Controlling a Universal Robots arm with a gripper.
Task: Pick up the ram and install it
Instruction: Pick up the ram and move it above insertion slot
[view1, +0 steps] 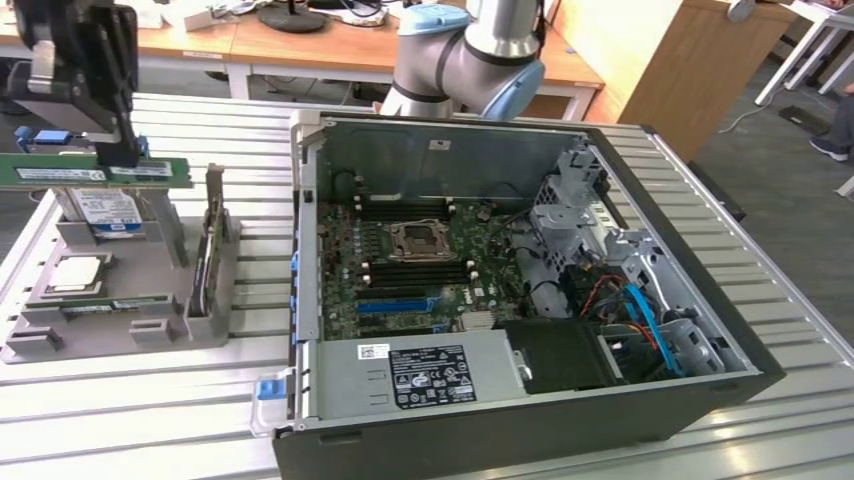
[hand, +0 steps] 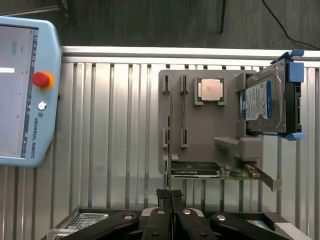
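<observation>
**Exterior view:** The gripper (view1: 118, 156) hangs over a gray parts holder (view1: 200, 325), its fingers clamped on the ram (view1: 54, 170) — the green stick is held level, above the holder. Right below the fingers stands a hard drive (view1: 110, 215), with a processor (view1: 78, 272) farther beneath. A graphics card (view1: 208, 250) stands on edge just beside them. The open computer case (view1: 534, 430) sits well apart from the fingers, its motherboard (view1: 414, 255) exposed and the case's side wall between the two.

**Wrist view:** The fingers (hand: 162, 200) meet on the ram (hand: 170, 125), seen edge-on as a thin line running out from the fingertips. Past them lie the holder (hand: 200, 135), the processor (hand: 210, 90) and the hard drive (hand: 262, 102). The graphics card (hand: 197, 169) is just beside the ram's line. A teach pendant (hand: 25, 90) rests well apart on the ribbed metal table (hand: 110, 125).
</observation>
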